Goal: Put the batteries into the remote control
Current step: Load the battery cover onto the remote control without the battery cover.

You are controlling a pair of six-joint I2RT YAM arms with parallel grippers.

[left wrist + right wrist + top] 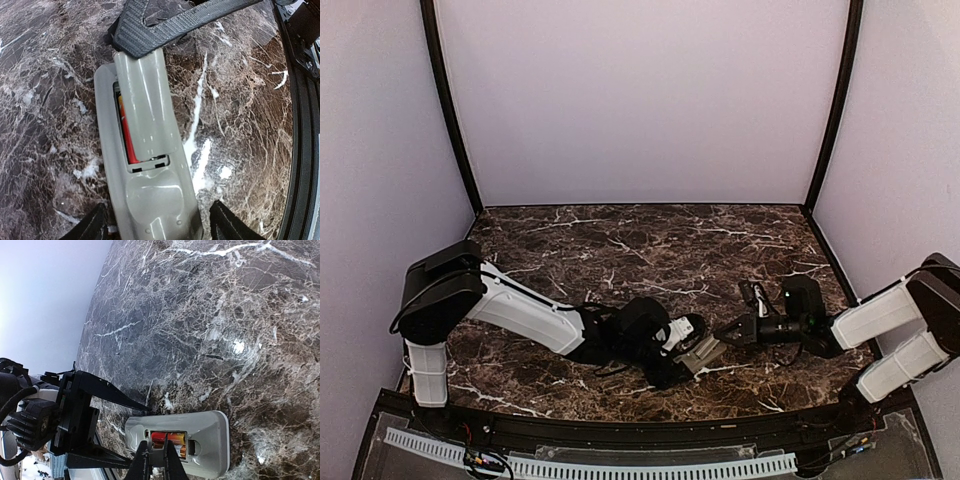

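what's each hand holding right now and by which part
The left hand brackets the remote control at its rounded end, firm grip unclear. The right hand pinches its battery cover by the far edge.

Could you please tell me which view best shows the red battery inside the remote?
Left wrist: the red cylindrical battery lies close-up in the grey plastic remote control. Right wrist shows it smaller, low in frame; top external shows none of it.

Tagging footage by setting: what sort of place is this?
Probably a lab robot booth: plain pale walls enclose a marble-patterned table, with a left arm and right arm mounted at its near edge.
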